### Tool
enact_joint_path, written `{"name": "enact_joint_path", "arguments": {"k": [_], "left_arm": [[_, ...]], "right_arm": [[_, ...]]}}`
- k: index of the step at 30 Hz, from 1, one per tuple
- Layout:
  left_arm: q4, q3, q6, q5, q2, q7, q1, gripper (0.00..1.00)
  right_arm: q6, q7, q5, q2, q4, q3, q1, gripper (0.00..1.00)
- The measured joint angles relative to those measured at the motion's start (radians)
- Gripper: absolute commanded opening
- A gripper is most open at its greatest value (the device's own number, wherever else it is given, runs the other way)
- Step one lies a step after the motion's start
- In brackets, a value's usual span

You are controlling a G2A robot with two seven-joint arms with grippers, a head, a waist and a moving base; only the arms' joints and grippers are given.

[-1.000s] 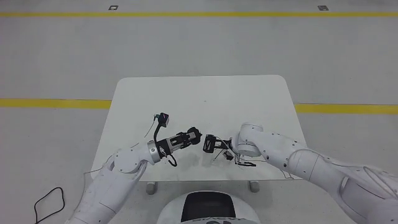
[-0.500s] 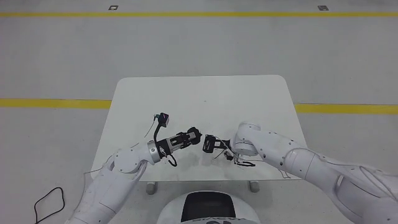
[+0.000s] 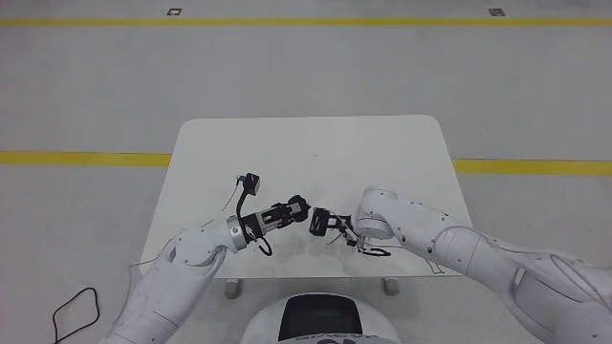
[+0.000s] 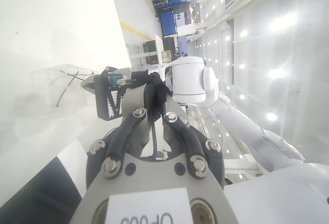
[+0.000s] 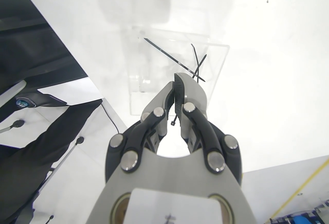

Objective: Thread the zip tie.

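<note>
A thin black zip tie (image 5: pixel 174 122) is pinched in my right gripper (image 5: pixel 175 81), which is shut on it; the tie's small head shows between the fingers behind the pads. My left gripper (image 4: pixel 154 83) is shut too, with a black strip of the zip tie (image 4: pixel 155 137) running back between its fingers. The left gripper (image 3: pixel 298 206) points level, high over the white table, and the right gripper (image 3: pixel 319 221) points down, low over it.
A clear plastic box (image 5: pixel 218 63) lies on the table just under and beyond the grippers, holding several loose black zip ties (image 5: pixel 167 55). The same box (image 4: pixel 51 73) appears beside the right gripper's black finger (image 4: pixel 106 99). The table's near edge is nearer my body than both grippers.
The right gripper has crept slightly left, toward the left gripper. The left arm has stayed where it was.
</note>
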Motion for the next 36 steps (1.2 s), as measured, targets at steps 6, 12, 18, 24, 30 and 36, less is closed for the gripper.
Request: {"name": "enact_joint_path", "arguments": {"k": [6, 12, 18, 24, 30, 36], "left_arm": [[0.000, 0.000, 0.000, 0.000, 0.000, 0.000, 0.000, 0.00], [0.000, 0.000, 0.000, 0.000, 0.000, 0.000, 0.000, 0.00], [0.000, 0.000, 0.000, 0.000, 0.000, 0.000, 0.000, 0.00], [0.000, 0.000, 0.000, 0.000, 0.000, 0.000, 0.000, 0.00], [0.000, 0.000, 0.000, 0.000, 0.000, 0.000, 0.000, 0.00], [0.000, 0.000, 0.000, 0.000, 0.000, 0.000, 0.000, 0.00]], "right_arm": [[0.000, 0.009, -0.007, 0.007, -0.016, 0.000, 0.001, 0.02], [0.000, 0.037, -0.013, 0.005, -0.016, 0.000, 0.005, 0.22], [0.000, 0.067, -0.010, -0.010, -0.005, 0.000, 0.009, 0.22], [0.000, 0.086, -0.007, -0.028, 0.017, 0.000, 0.012, 0.20], [0.000, 0.124, 0.033, -0.047, 0.022, 0.000, 0.010, 0.16], [0.000, 0.138, 0.030, -0.054, 0.024, 0.000, 0.015, 0.18]]}}
